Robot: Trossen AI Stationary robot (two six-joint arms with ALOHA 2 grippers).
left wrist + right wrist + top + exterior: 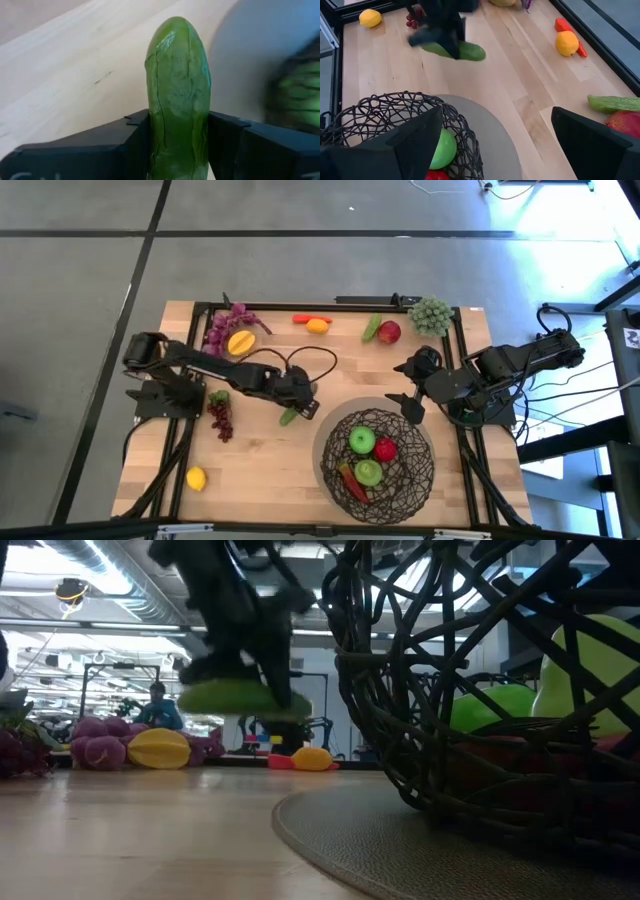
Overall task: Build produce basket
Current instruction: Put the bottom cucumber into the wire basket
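Clamping a green cucumber (pixel 177 95) between its fingers, the left pincer (pixel 296 406) hangs above the desk (pixel 260 460), just left of the basket (pixel 412 470). The basket holds two green apples (pixel 361 441), a red apple (pixel 385 449) and a chili (pixel 351 480). The right pincer (pixel 405 383) waits spread wide beside the basket's far rim.

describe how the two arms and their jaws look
Both arms are dark, near-black, built of jointed segments. The left arm has a thin black cable looping beside it. The right arm trails black cables off the table edge. The jaws are flat, blocky, matte black plates.
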